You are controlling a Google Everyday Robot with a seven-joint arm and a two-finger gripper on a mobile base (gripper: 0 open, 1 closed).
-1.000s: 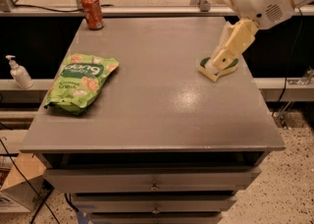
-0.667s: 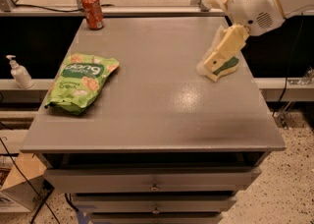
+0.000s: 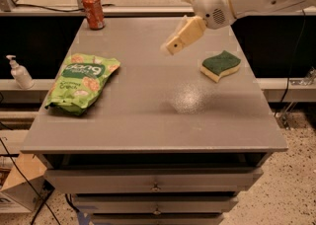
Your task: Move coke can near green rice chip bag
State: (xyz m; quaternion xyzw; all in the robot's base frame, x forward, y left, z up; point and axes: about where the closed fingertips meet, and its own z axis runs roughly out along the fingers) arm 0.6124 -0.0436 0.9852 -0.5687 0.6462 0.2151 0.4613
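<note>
Far back at 11 o'clock on the gray table [image 3: 163, 120]: a red coke can [image 3: 93, 10], standing up, silver top, white marks on the side, cannot read them. At 9 o'clock, well apart from the can: a green rice chip bag [image 3: 83, 82], lying flat, with a dark green label, white letters too hard to make out, and little round chips drawn on it. At 2 o'clock: a green and yellow sponge [image 3: 220, 65]. Up in the air near 12 o'clock, between can and sponge: the cream gripper [image 3: 173, 46], touching nothing; wide open. Moved left since a second ago, away from over the sponge. Can and bag in the same spots as before. Off the table at 9 o'clock: a white pump bottle [image 3: 19, 72].
</note>
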